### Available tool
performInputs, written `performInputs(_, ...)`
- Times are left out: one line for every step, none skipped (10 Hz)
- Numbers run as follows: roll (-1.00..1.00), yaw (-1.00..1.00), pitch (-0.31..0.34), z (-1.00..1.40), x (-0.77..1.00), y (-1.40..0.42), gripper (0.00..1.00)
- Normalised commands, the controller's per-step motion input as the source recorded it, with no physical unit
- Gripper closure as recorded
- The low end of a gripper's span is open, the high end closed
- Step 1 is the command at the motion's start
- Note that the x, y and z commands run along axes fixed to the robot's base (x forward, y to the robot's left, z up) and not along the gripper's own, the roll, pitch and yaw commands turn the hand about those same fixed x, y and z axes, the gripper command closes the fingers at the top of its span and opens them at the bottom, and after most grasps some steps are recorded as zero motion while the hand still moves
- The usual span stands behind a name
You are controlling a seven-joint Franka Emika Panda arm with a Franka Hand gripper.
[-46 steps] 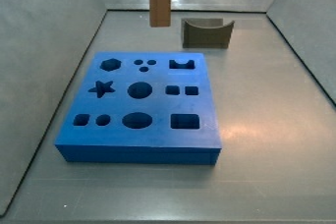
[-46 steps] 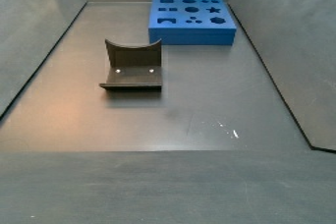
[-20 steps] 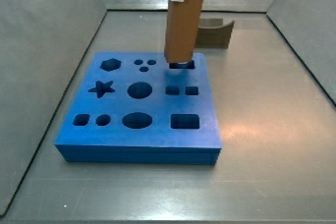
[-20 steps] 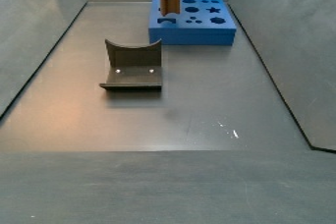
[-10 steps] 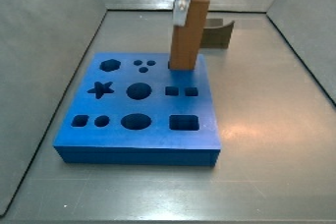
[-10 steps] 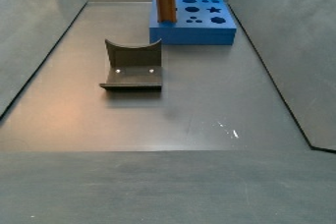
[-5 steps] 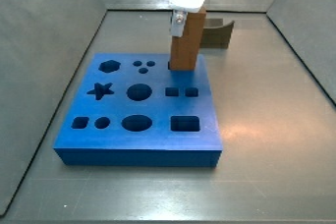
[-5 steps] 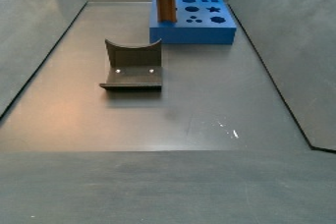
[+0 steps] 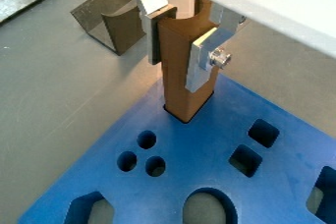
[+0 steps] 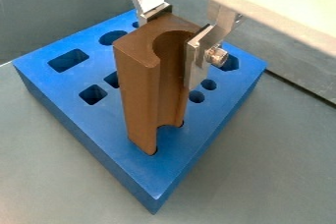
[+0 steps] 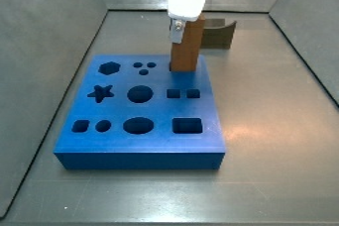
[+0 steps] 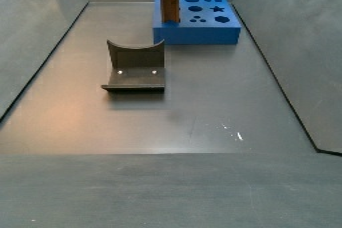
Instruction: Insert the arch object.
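Observation:
The arch object (image 11: 187,50), a tall brown wood-coloured bar with a scooped top, stands upright with its lower end in a hole at the far right corner of the blue board (image 11: 133,121). My gripper (image 11: 177,24) comes down from above and is shut on the bar's upper end. In both wrist views the silver fingers (image 9: 201,59) (image 10: 199,49) press the bar (image 9: 183,81) (image 10: 148,90) from two sides. The gripper (image 9: 179,39) (image 10: 176,29) is just above the board (image 9: 197,174) (image 10: 82,71). In a side view the bar (image 12: 168,2) stands at the board's near corner (image 12: 201,27).
A squat dark grey-olive block with a scooped top (image 11: 217,34) (image 12: 134,67) (image 9: 112,24) lies on the grey floor beside the board. The board has several other cut-out holes, such as a star (image 11: 102,91) and circles. Grey walls ring the floor.
The gripper has come down with the bar; the bar stands lower in the board's hole than one second ago. The board has slid slightly; the dark block has not moved.

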Motion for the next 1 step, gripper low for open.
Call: performInputs(0.0,0.0,0.0,0.0,0.0,0.0,1.0)
